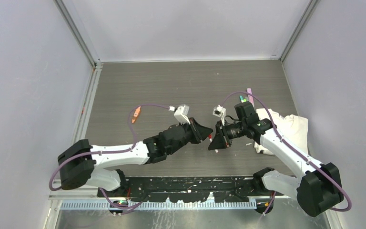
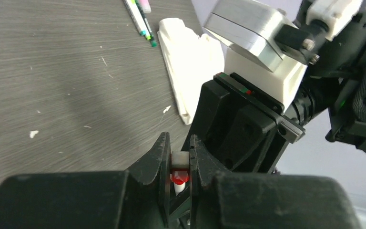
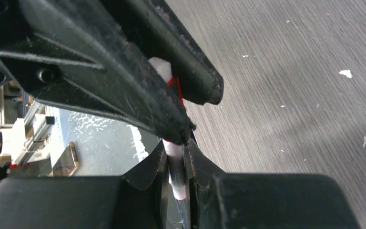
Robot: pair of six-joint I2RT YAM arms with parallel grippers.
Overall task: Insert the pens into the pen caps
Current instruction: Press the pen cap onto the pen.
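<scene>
The left gripper (image 2: 178, 148) squeezes the red pen cap (image 2: 179, 177), and at 3 o'clock the right gripper (image 3: 175, 151) squeezes the thin, probably slippery pen (image 3: 177, 179) near its tip.

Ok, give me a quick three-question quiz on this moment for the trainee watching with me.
1. True or false: the right tool is empty.
2. The pen cap in the left tool is: A blue, B red, C green.
3. Fill in: the spare pens lie by the white ____.
Key: 1 false, it grips a white pen; 2 B; 3 cloth.
</scene>
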